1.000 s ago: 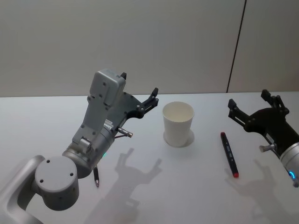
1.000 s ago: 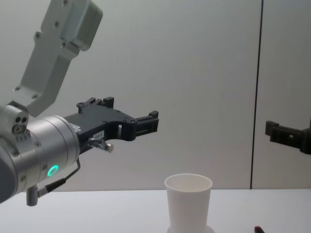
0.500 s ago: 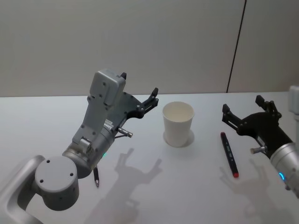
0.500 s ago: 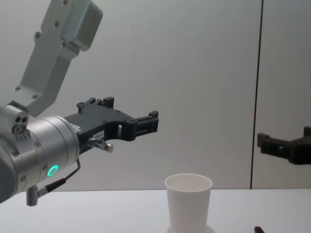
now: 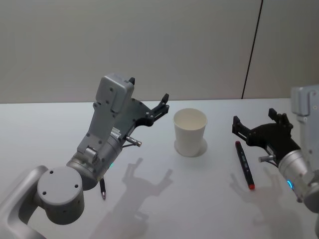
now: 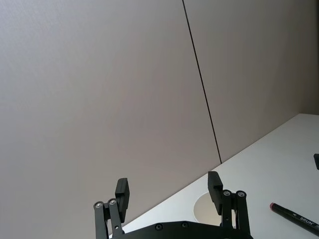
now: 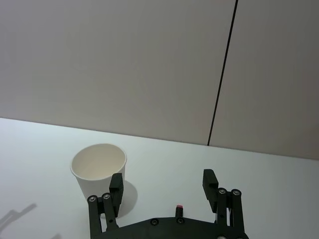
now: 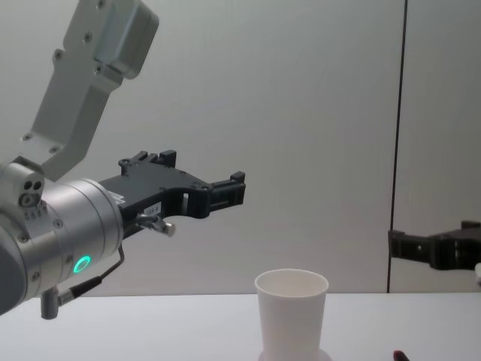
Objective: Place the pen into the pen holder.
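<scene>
The pen (image 5: 243,164) is black with a red end and lies on the white table (image 5: 164,199), to the right of the pen holder. The pen holder (image 5: 190,132) is a plain white paper cup standing upright near the table's middle. My right gripper (image 5: 254,118) hovers open just above and behind the pen. From its wrist camera the cup (image 7: 98,172) sits off to one side of the open right gripper (image 7: 163,184), and the pen's red end (image 7: 178,206) peeks between the fingers. My left gripper (image 5: 148,89) hangs open in the air, left of the cup.
A small dark stick with a silvery tip (image 5: 102,189) lies on the table under my left arm. A grey wall with a dark vertical seam (image 5: 251,50) stands behind the table. Bare tabletop lies in front of the cup.
My right gripper has moved left and a little lower, closing in over the pen. The left arm, cup and pen have stayed put.
</scene>
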You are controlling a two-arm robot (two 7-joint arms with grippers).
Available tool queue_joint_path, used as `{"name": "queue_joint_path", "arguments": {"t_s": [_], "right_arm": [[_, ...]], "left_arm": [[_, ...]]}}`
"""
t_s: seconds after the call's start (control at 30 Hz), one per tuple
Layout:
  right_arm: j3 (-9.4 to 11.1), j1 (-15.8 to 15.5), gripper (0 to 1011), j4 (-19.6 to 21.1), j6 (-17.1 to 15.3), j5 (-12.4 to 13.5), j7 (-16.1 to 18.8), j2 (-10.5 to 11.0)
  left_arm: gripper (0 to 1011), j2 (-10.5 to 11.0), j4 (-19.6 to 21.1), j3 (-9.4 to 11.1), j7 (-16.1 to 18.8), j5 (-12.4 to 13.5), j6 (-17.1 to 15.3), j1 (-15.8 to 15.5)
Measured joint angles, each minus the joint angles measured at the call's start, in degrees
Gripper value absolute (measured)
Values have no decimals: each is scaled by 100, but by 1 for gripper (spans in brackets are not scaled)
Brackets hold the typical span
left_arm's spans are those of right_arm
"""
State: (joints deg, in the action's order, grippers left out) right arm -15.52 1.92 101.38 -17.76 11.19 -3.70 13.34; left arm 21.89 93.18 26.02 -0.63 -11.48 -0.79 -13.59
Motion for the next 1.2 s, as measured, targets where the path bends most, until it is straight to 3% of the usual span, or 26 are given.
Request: {"name": "queue_joint_path", "arguments": {"t_s": [0.37,1.2], "right_arm": [[-23,326,1002,-237,-804,-55,-190,-300],[64,991,1002,-957,-2071,-59,-627,-827]], "left_arm": [[1004,0,0,0,0,0,0,0],[1004,0,0,0,1,0,0,0]]}}
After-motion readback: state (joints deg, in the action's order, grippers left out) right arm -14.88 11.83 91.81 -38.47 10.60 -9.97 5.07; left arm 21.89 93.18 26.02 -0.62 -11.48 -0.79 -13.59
